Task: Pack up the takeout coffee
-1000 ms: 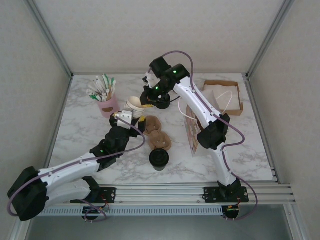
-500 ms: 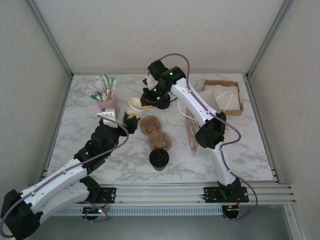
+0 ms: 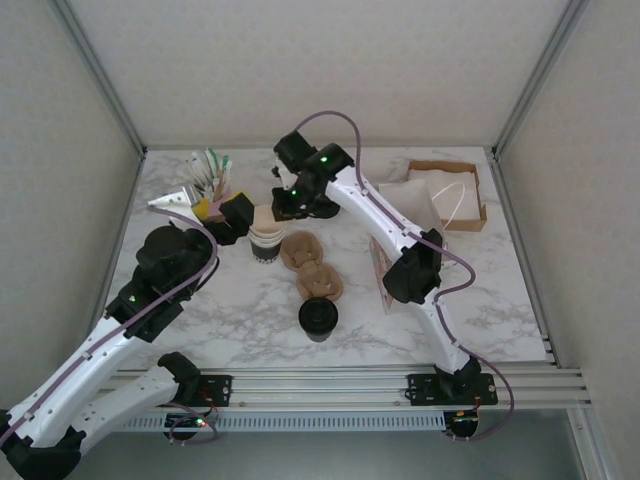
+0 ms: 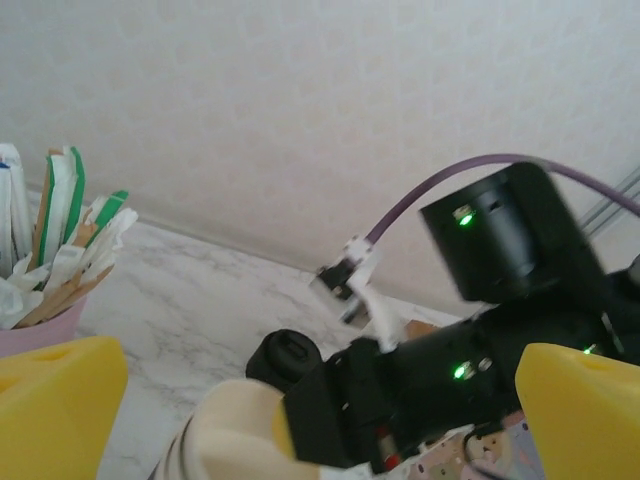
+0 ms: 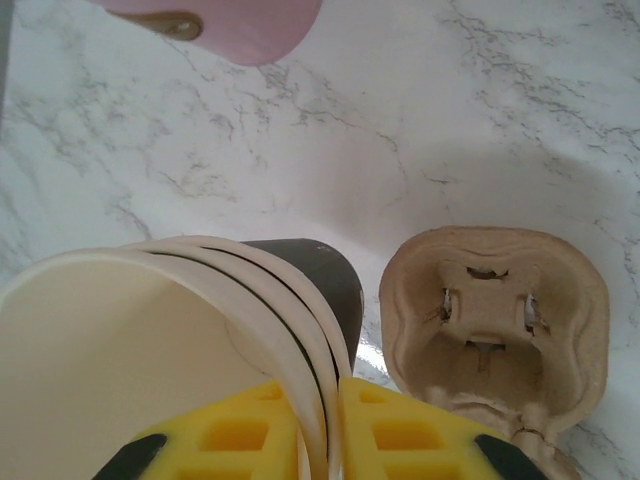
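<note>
Marble tabletop point(image 3: 480, 290): the lidded takeout coffee point(image 3: 318, 317) stands near the front edge, just beside a pulp cup carrier point(image 3: 320, 283), not yet packed. Right gripper point(image 5: 328, 425) pinches the rim of the lidless cup stack point(image 5: 150, 330). Left gripper point(image 3: 235, 215) hangs close by, jaws spread wide, empty.

Right hand point(image 5: 325, 420), cup stack point(image 5: 120, 350) cropped at bottom; pink cup point(image 5: 240, 25) at top.
</note>
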Controlling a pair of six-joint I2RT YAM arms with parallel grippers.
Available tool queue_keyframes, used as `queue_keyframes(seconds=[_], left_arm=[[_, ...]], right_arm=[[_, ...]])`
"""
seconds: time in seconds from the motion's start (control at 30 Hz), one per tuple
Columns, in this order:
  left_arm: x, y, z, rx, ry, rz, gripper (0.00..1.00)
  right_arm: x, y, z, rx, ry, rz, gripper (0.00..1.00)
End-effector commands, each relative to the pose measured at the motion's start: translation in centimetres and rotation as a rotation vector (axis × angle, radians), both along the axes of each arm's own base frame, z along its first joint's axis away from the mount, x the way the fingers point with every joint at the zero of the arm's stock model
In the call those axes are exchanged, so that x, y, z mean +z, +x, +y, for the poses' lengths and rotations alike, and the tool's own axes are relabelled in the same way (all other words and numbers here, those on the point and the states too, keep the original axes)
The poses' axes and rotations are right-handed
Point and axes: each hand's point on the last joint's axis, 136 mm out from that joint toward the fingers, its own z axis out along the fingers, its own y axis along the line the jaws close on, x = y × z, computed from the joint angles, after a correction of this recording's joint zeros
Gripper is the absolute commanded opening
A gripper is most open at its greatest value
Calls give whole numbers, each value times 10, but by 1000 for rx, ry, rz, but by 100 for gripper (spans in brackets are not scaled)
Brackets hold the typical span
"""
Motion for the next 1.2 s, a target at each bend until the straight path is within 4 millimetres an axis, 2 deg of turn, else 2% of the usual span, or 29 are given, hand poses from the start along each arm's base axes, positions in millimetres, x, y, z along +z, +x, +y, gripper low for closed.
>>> queue_keyframes(seconds=[0.0, 0.2, 0.6, 0.7, 0.83, 1.17], left_arm=[[10, -1, -2, -24, -20, 18, 100], [17, -1, -6, -42, -40, -2, 100], [8, -1, -6, -42, -36, 9, 100], [7, -1, -6, -41, -33, 11, 100], [6, 0, -6, -41, -32, 13, 100], [7, 3, -9, -44, -28, 18, 100]], right_arm=[[-9, 4, 11, 29, -61, -97, 16], [-23, -3, 31, 65, -75, -119, 17], [-41, -16, 62, 101, -28, -88, 21], [-43, -17, 62, 99, -37, -88, 22], [-41, -17, 60, 102, -42, -94, 29], [-12, -13, 45, 78, -48, -153, 42]])
